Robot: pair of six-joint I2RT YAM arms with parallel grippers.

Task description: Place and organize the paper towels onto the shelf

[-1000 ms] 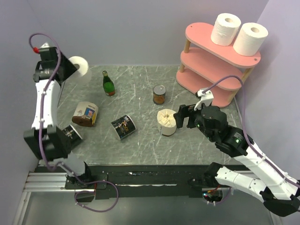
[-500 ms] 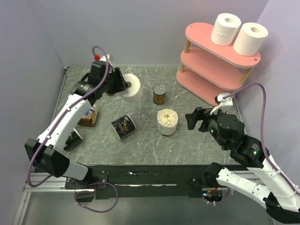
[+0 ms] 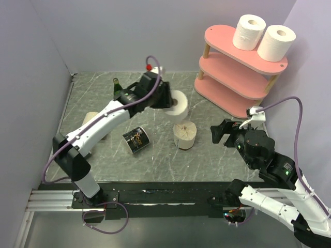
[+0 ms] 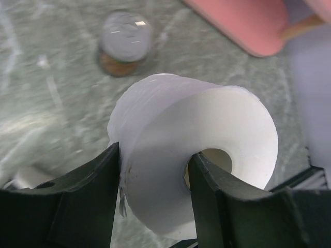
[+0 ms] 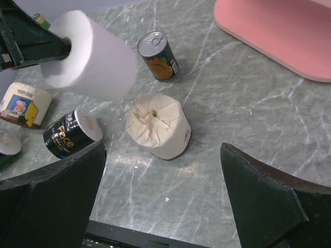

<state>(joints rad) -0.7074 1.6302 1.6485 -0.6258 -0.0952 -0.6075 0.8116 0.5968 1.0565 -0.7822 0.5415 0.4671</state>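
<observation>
The left end effector point(image 4: 155, 155) was clamped on a white paper towel roll point(image 4: 207, 139), one finger against the outer wrap and the other at the hollow core, apparently inside it, so the roll lay on its side in the air; it hung above the desk point(image 3: 155, 155), left of the shelf point(image 3: 227, 67) and clearly apart from it; the right end effector point(image 3: 223, 130) gaped wide and held nothing, on the near side of the shelf's lowest board; a second roll point(image 3: 249, 32) and a third roll point(image 3: 276, 43) stood upright, side by side, toward the right end of the shelf's top board; two of three therefore looked placed; what remained, by my reading, was carrying the last one across to the shelf and setting it neatly with the others, where the free boards offered room.
</observation>
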